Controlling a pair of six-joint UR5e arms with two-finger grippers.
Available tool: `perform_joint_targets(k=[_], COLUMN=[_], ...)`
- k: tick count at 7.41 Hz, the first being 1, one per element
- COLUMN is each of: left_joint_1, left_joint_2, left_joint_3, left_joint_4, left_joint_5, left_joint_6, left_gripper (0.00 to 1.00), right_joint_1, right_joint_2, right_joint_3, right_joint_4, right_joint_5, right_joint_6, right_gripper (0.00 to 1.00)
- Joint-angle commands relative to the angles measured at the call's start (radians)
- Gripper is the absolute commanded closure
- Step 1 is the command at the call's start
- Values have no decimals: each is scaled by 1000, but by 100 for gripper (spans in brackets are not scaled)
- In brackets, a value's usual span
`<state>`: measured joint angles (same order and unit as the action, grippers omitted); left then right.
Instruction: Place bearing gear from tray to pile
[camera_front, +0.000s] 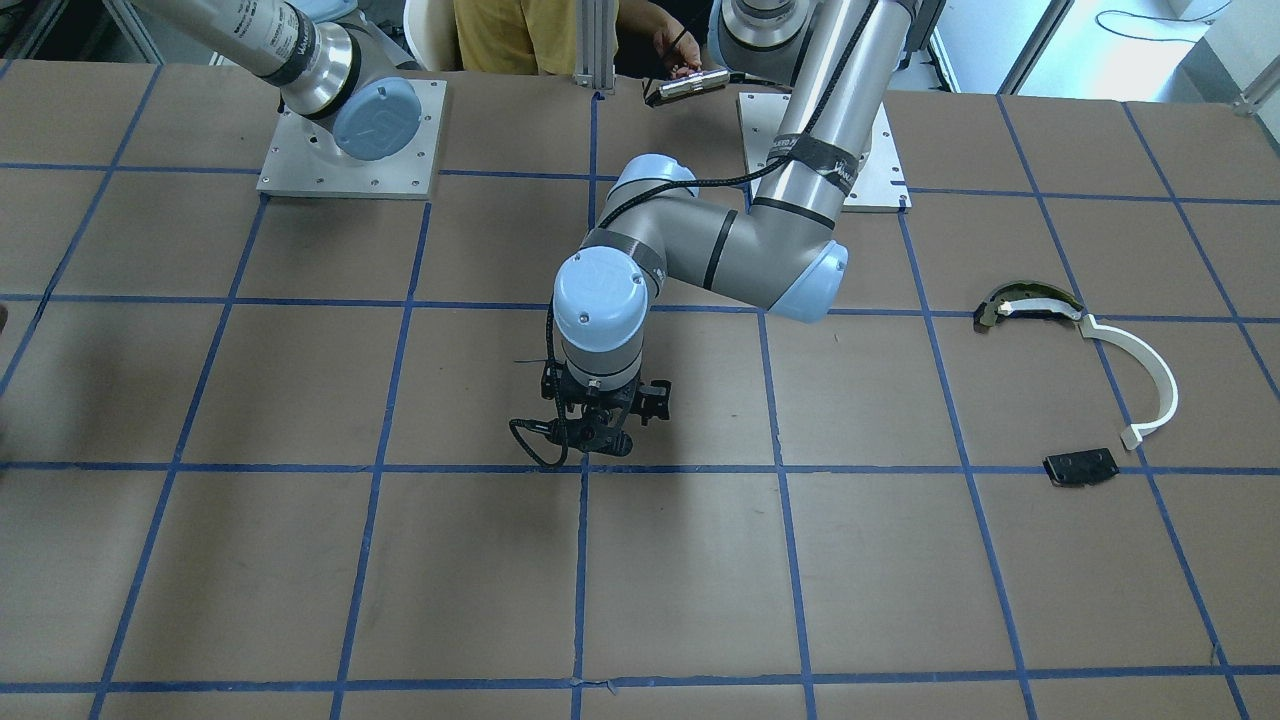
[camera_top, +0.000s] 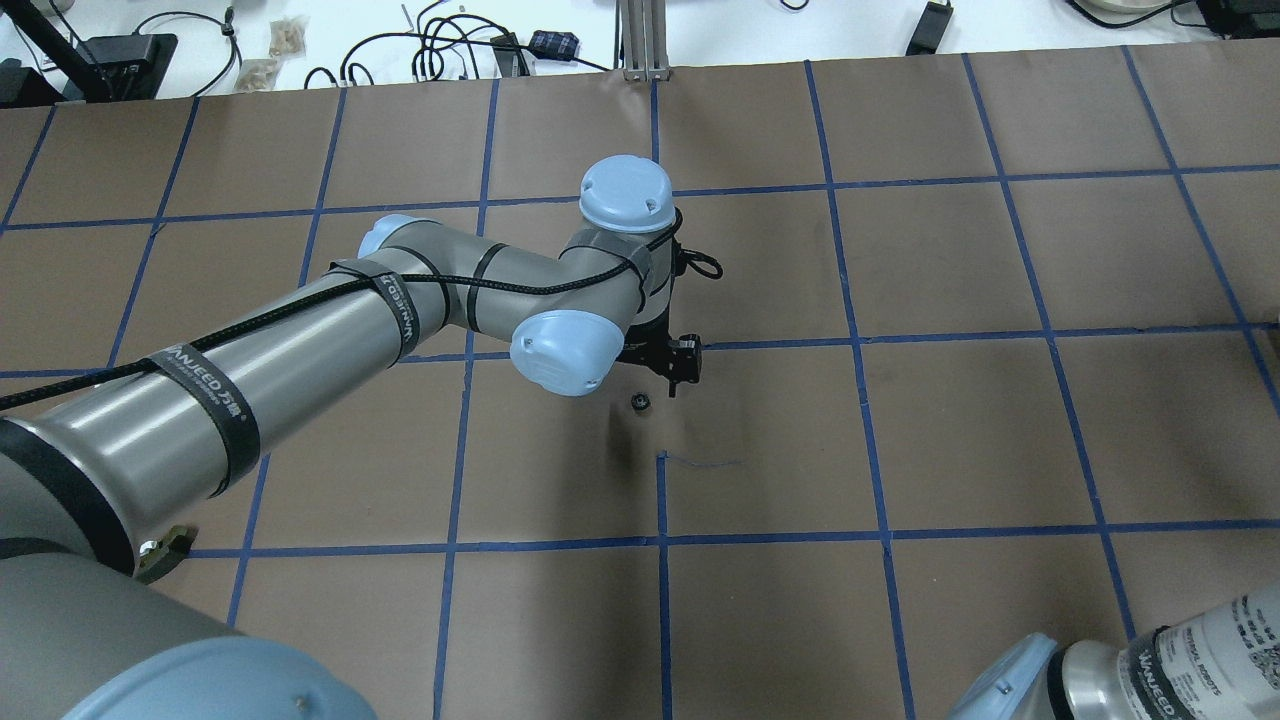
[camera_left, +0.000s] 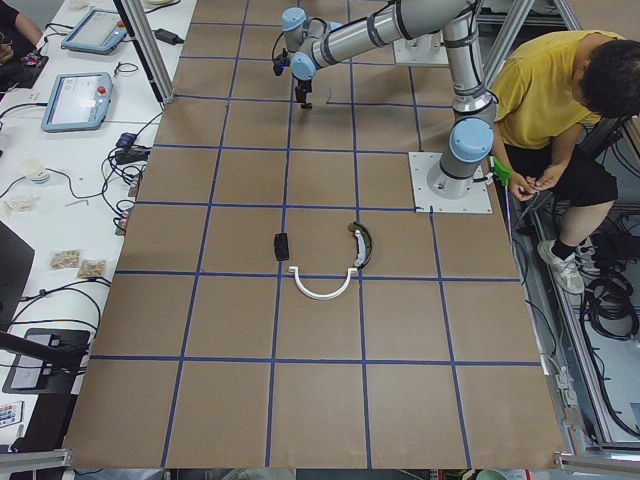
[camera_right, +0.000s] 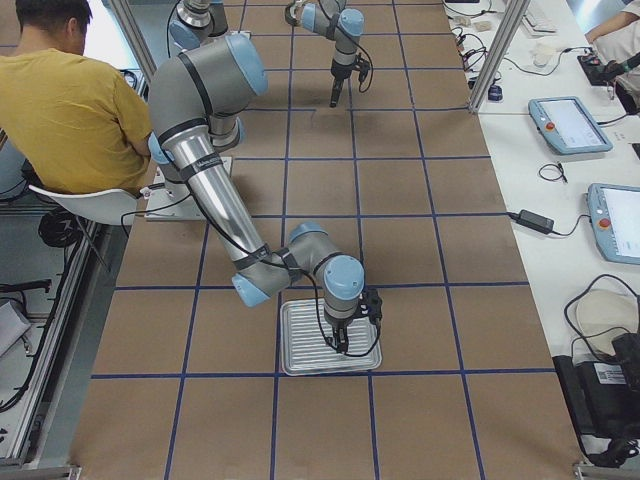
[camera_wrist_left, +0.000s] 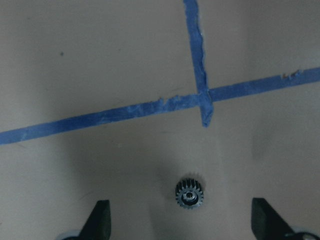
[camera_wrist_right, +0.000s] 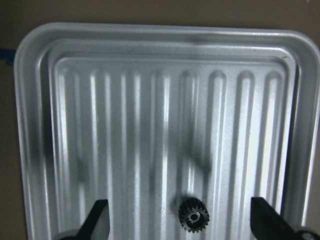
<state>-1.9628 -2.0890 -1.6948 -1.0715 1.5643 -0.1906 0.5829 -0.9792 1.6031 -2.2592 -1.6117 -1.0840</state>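
Note:
A tiny black toothed bearing gear (camera_wrist_right: 194, 216) lies in the silver ribbed tray (camera_wrist_right: 30, 60), near its middle. My right gripper (camera_wrist_right: 179, 205) hangs open just above it, with a finger on each side and neither touching. A second, like gear (camera_wrist_left: 189, 193) lies on the brown table at mid-table. My left gripper (camera_wrist_left: 181, 204) is open above it, and its fingers do not touch the gear. That gear also shows in the overhead view (camera_top: 640, 402). The pile lies apart: a white arc (camera_front: 1150, 370), a dark curved piece (camera_front: 1030, 302) and a flat black plate (camera_front: 1080, 467).
The tray (camera_right: 300, 355) sits at the table end on my right side, with the right arm (camera_right: 250, 270) bent over it. Blue tape lines cross the table. A person in yellow (camera_right: 60, 110) sits behind the robot bases.

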Motion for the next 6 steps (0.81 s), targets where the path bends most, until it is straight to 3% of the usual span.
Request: perform_joint_targets(k=[1,3,4,5,6], left_joint_1=[-1,-1,-1,-1,-1], left_joint_2=[-16,-19,-26,-28,-28], left_joint_3=[0,0,0,1,0], left_joint_4=[-1,-2,-1,-1,-8], left_joint_5=[0,0,-4,-6,0], left_joint_6=[0,-10,-10,-12,-13], left_gripper=[22,28,29,38,58], right_joint_1=[-9,-11,-9,-9,-11], right_joint_2=[11,11,14,16,27], right_joint_3=[6,6,6,6,0], right_joint_4=[0,16,15,12,7], right_joint_5=[-8,-13,-14,-16,-33], right_joint_6=[-4,-5,-5,-4,-5], right_gripper=[12,40,44,44,44])
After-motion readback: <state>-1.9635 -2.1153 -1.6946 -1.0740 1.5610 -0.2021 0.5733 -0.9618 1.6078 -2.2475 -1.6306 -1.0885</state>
